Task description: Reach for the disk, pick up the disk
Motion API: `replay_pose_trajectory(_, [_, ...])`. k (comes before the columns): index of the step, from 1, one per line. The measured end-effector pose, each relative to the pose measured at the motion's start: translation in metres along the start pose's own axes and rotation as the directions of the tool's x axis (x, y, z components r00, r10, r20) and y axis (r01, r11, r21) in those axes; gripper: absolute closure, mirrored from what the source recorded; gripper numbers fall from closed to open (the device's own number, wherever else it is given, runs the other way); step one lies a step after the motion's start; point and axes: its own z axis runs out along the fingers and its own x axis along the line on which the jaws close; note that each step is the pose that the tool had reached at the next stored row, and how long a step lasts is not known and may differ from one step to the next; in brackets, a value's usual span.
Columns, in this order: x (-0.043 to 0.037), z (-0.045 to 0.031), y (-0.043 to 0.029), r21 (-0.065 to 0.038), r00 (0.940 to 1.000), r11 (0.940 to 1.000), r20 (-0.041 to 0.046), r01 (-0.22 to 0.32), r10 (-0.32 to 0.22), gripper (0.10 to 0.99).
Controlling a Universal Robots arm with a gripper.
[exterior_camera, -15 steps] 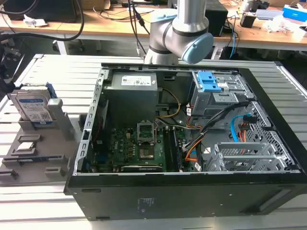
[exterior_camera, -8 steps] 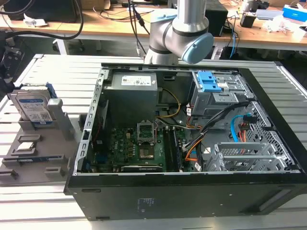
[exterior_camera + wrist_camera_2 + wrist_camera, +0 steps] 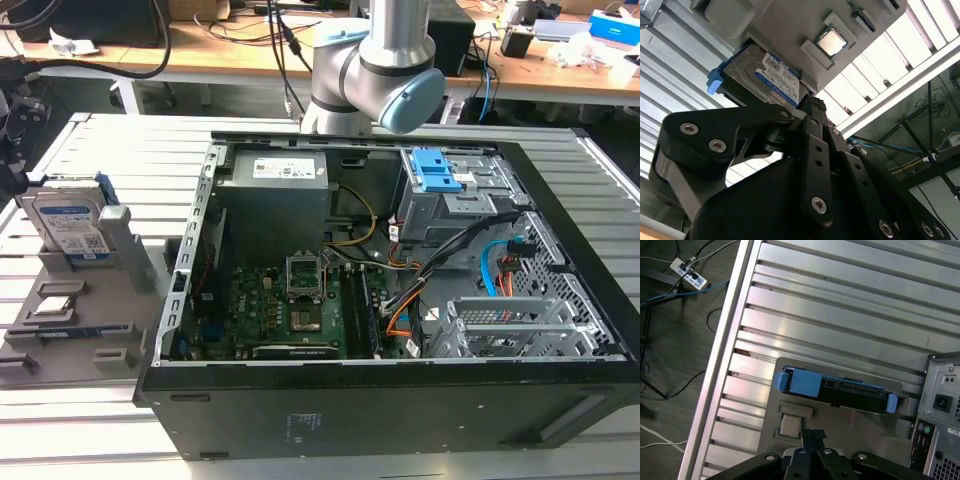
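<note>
The disk (image 3: 68, 224) stands on edge in a grey holder (image 3: 112, 300) at the exterior view's left, on the slatted table. It is silver-grey with a white-and-blue label and blue rails (image 3: 800, 382). In the first wrist view the disk (image 3: 840, 389) shows edge-on, and my gripper (image 3: 813, 436) hovers short of it, black fingertips together with nothing between them. The second wrist view has the same tips (image 3: 812, 102) close to the disk's (image 3: 772, 77) labelled face, apart from it.
A small square silver chip (image 3: 790, 425) lies in the holder beside the disk. The open black computer case (image 3: 400, 300) stands right of the holder. The arm's base (image 3: 375, 70) rises behind the case. Cables and a power strip (image 3: 687, 270) lie on the floor past the table's edge.
</note>
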Motion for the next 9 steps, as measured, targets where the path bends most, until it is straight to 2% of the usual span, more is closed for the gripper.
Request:
replay_pose_trajectory(5, [0.0000,0.0000,0.0000,0.001,0.9979,0.9979,-0.0027,0.065,-0.065,0.980])
replay_pose_trajectory(9, [0.0000,0.0000,0.0000,0.001,0.9931,0.9931,-0.0046,0.117,-0.117,0.980])
